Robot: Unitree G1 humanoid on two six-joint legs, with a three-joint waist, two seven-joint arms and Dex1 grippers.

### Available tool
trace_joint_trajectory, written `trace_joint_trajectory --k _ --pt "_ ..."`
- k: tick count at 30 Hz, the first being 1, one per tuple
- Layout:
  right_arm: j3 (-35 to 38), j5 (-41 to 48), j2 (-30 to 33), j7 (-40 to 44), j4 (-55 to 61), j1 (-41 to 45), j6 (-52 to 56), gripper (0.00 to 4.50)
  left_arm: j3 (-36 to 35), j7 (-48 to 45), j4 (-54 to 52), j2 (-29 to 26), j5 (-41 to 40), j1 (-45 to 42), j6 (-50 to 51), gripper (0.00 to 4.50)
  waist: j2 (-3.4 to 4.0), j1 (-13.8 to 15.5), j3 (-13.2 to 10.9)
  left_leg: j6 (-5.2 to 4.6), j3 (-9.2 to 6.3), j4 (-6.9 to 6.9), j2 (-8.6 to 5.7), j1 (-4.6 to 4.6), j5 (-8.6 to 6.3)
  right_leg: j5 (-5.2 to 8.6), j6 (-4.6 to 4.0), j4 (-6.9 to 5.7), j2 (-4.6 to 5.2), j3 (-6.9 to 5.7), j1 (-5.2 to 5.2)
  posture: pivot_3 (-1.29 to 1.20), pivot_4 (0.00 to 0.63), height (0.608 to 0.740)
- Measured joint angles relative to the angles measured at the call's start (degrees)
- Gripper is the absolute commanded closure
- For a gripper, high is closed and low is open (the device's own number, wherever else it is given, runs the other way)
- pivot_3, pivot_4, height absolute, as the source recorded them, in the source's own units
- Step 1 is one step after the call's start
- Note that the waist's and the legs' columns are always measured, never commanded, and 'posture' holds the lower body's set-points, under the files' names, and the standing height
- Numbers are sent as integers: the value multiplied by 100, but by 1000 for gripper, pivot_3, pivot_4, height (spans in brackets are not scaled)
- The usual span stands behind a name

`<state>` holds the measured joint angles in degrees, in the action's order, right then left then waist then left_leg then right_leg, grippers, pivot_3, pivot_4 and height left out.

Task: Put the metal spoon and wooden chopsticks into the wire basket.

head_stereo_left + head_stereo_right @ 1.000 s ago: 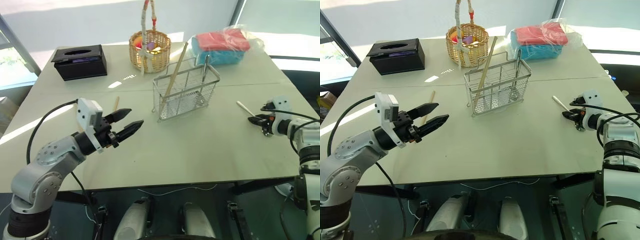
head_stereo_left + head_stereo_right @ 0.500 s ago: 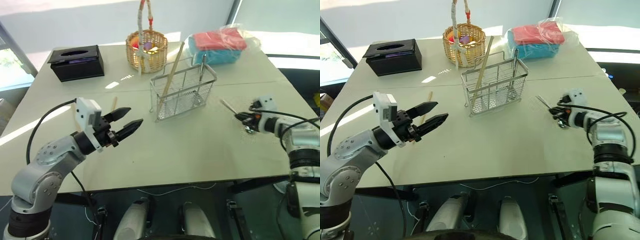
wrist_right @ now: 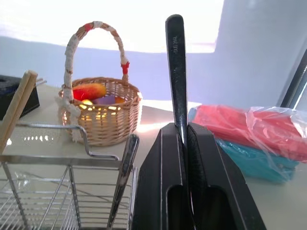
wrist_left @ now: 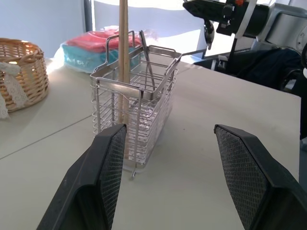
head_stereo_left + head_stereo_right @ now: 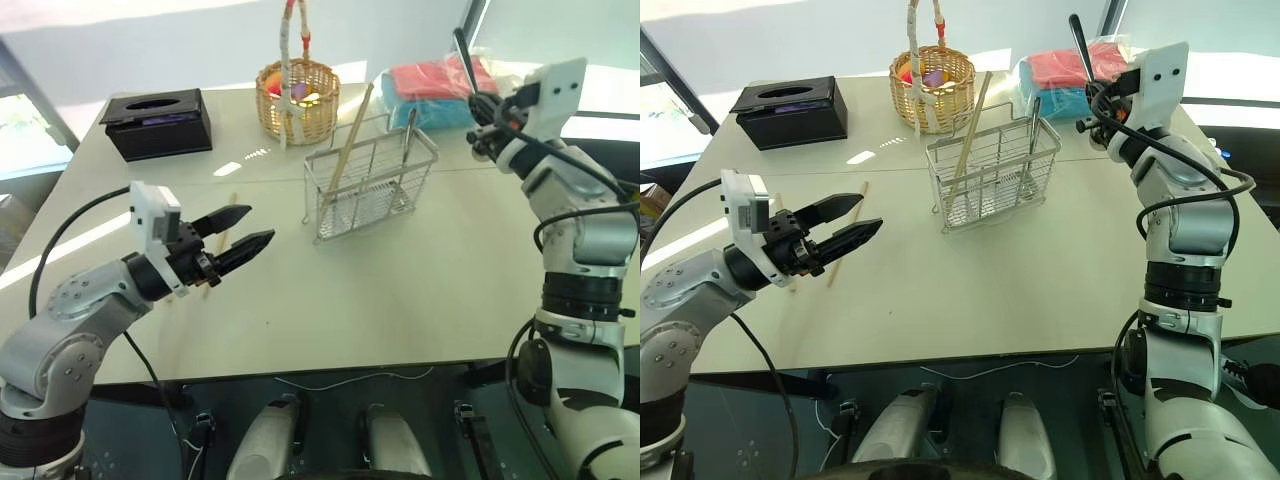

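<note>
The wire basket [image 5: 370, 185] stands mid-table with two wooden chopsticks [image 5: 350, 140] leaning upright in it and a metal utensil handle [image 3: 122, 182] beside them. Two more chopsticks lie flat on the table, beneath my left gripper [image 5: 262, 222], which hovers open and level, pointing at the basket from its left. My right gripper [image 3: 184, 129] is raised to the right of and above the basket, shut on the metal spoon [image 3: 176, 72]. The spoon's thin handle sticks up past the fingers, and its bowl hangs below them.
A round wicker basket [image 5: 298, 100] with a tall handle and fruit stands behind the wire basket. A black tissue box [image 5: 160, 122] sits at the back left. Bagged pink and blue cloths [image 5: 435, 90] lie at the back right. The table's front edge is near.
My right arm has lifted off the table at the right with the spoon and swung up and inward to beside the basket. The left gripper has stayed about where it was.
</note>
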<state>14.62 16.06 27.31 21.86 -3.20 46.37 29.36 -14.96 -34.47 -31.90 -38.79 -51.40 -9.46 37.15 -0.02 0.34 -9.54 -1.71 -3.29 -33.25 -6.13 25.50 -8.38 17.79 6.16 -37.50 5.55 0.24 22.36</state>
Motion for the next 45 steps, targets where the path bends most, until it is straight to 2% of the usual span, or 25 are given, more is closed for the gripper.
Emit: trace_joint_trajectory --k 5,9,23,31,34,38,39,41,45 --pt "27 225 -858 -257 -163 213 -781 4442 16 -4 104 147 5 -270 -50 1429 0 -34 0 -2 0 5 0 -2 9 -3 5 -4 -3 -1 0 0 150 740" --pt "55 372 -1280 -257 -729 277 -1463 4442 17 6 161 217 4 -394 -54 1429 0 -21 0 2 -1 5 -2 -6 7 -8 9 -4 -4 -2 -1 0 150 740" --pt "140 501 -1750 241 -3006 819 -3393 4442 -13 279 20 283 7 -365 -54 1429 1 -131 -1 8 0 11 -1 -7 17 -9 8 -43 -6 1 2 0 150 740" --pt "133 494 -1951 328 -3697 1039 -3935 4442 -111 470 8 284 101 -199 -85 1429 2 -122 -1 15 -1 12 -1 -7 17 -8 8 -46 -6 2 22 0 150 740" --pt "132 497 -1996 329 -3730 1042 -3983 3499 -170 482 8 284 149 -193 -165 1429 2 -115 -1 18 -1 12 -2 -7 15 -8 8 -46 -6 2 24 0 150 740" --pt "130 501 -2017 326 -3730 1042 -3986 1547 -169 480 8 285 206 -153 -180 1429 3 -121 -2 20 -1 12 -1 -7 14 -8 8 -47 -7 2 26 0 150 740" --pt "129 500 -2018 322 -3729 1041 -3985 919 -169 479 9 286 214 -139 -185 1429 3 -122 -1 20 -1 12 -1 -7 14 -8 8 -47 -7 2 26 0 150 740" --pt "121 497 -2018 304 -3709 1034 -3973 41 -169 475 9 288 219 -135 -205 1429 3 -122 -2 20 -1 13 -1 -7 14 -8 8 -47 -7 2 27 0 150 740" --pt "50 485 -2008 238 -3424 914 -3864 41 -169 471 27 304 247 -135 -271 1429 3 -120 -2 21 -1 13 -1 -7 14 -8 8 -47 -6 3 28 0 150 740"
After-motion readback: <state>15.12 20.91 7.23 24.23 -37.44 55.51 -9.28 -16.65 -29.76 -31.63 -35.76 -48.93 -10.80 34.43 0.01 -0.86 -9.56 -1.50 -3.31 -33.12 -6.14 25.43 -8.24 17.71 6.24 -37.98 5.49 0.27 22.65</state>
